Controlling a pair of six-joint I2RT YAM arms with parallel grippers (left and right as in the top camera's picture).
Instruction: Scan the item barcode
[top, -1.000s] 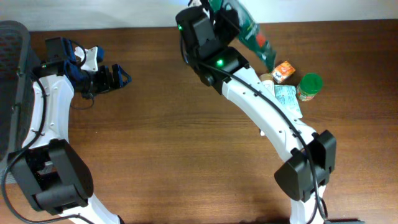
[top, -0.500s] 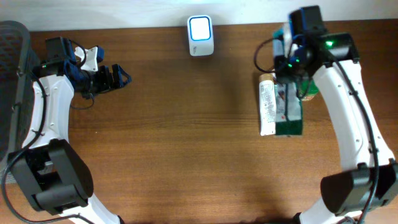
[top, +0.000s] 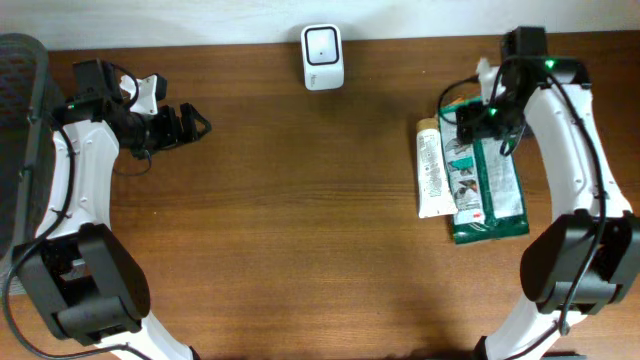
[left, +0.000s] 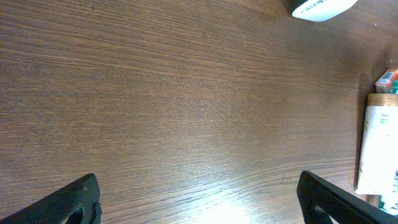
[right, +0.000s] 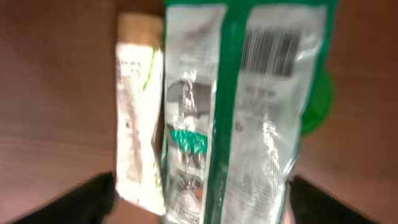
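Note:
A green and silver packet (top: 487, 190) lies flat on the table at the right, with its barcode (right: 268, 53) facing up. My right gripper (top: 478, 118) hovers over the packet's far end. Its jaws are open, one finger (right: 93, 199) on each side of the packet (right: 249, 124), and neither presses it. The white scanner (top: 322, 57) stands at the back centre. My left gripper (top: 190, 125) is open at the far left over bare wood, with nothing between its fingers (left: 68, 202).
A cream tube (top: 432, 170) lies right beside the packet on its left. A green lid (right: 320, 102) shows past the packet's right edge. A small orange box (left: 387, 79) sits behind the tube. A dark basket (top: 20, 100) stands at the left edge.
My right arm swung from the scanner to the right side with the packet, laid it flat beside the tube and opened its jaws. The left arm has not moved.

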